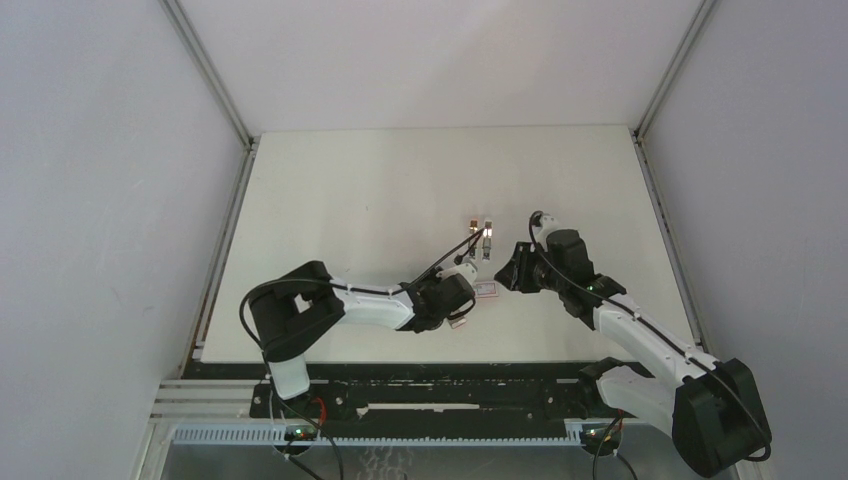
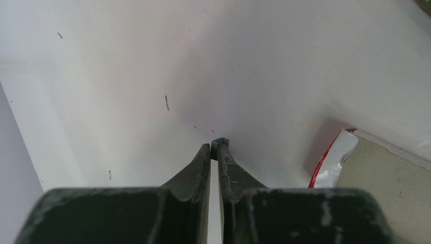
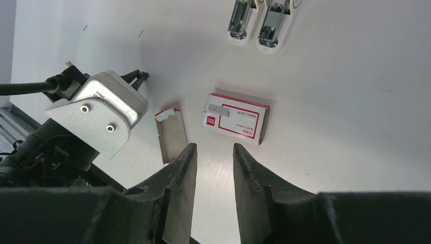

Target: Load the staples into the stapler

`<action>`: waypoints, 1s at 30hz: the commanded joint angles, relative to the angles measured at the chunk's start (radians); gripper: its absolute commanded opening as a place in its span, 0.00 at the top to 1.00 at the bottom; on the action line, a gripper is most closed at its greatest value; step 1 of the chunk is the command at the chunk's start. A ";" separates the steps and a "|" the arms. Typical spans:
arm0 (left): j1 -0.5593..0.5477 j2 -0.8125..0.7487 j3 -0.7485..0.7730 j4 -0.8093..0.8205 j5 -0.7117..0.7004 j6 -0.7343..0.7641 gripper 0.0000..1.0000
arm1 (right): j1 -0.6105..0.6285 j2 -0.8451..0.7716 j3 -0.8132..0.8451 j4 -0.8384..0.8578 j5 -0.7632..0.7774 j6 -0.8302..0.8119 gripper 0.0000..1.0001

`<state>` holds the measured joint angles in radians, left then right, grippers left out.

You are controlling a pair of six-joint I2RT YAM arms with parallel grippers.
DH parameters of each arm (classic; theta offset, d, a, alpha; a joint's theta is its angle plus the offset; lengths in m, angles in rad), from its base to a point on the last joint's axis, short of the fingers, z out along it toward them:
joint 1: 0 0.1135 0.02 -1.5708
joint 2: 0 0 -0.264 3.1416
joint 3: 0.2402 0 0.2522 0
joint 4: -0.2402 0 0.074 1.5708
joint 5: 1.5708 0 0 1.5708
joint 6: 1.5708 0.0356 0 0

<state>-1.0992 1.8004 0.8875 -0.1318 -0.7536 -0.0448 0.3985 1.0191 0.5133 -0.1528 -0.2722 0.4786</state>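
My left gripper (image 2: 214, 147) is shut on a short silvery-grey strip of staples (image 2: 221, 141), whose end sticks out past the fingertips just above the table. In the top view, the left gripper (image 1: 467, 272) is left of the red-and-white carton sleeve (image 1: 487, 291) (image 3: 236, 118). The carton's empty cardboard tray (image 3: 170, 136) (image 2: 376, 193) lies beside the sleeve. Two small white staplers (image 3: 241, 20) (image 3: 274, 23) with silvery metal showing lie side by side beyond the carton, and they also show in the top view (image 1: 481, 233). My right gripper (image 3: 213, 150) (image 1: 510, 272) is open and empty, hovering near the sleeve.
A few small dark marks are scattered on the white table (image 1: 400, 180). The left wrist's camera mount (image 3: 96, 112) sits close to the tray on the right gripper's left. Grey walls enclose the table on both sides.
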 commanded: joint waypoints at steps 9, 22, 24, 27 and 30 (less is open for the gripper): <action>-0.032 0.034 0.068 -0.036 0.088 -0.001 0.73 | -0.024 -0.025 -0.004 0.033 -0.022 -0.018 0.68; 0.028 -0.219 -0.020 0.009 0.319 -0.147 0.51 | -0.035 -0.040 -0.007 0.030 -0.024 -0.011 0.68; 0.065 -0.251 -0.048 0.036 0.365 -0.165 0.46 | -0.036 -0.042 -0.007 0.030 -0.025 -0.012 0.68; 0.136 -0.255 -0.065 0.045 0.462 -0.173 0.44 | -0.038 -0.042 -0.007 0.029 -0.030 -0.011 0.68; 0.193 -0.258 -0.085 0.063 0.540 -0.167 0.43 | -0.039 -0.045 -0.008 0.026 -0.031 -0.013 0.68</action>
<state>-0.9691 1.5677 0.8410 -0.1120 -0.3595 -0.1829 0.3668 0.9947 0.5037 -0.1532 -0.2939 0.4786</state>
